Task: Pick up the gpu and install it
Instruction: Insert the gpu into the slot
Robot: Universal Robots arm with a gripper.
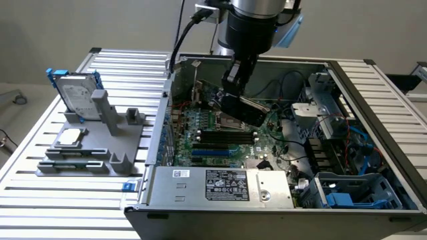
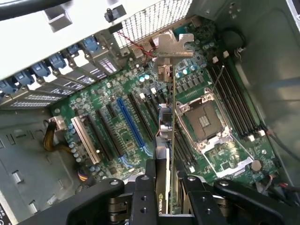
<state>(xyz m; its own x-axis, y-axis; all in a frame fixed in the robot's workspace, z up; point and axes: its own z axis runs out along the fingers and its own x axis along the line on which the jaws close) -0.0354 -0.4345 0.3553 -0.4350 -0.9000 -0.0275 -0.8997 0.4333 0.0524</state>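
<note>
Wrist view: the gripper (image 2: 165,187) is clamped on the gpu (image 2: 166,131), holding it edge-on just above the motherboard (image 2: 93,101) inside the open computer case (image 1: 267,222), its silver bracket (image 2: 174,44) near the perforated wall.

A plain pale wall (image 1: 100,25) stands behind a table (image 1: 40,200) of ribbed aluminium slats; the floor (image 1: 20,120) beside it is light grey.

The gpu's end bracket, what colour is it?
Silver metal end bracket on the thin gpu; best in the wrist view.
</note>
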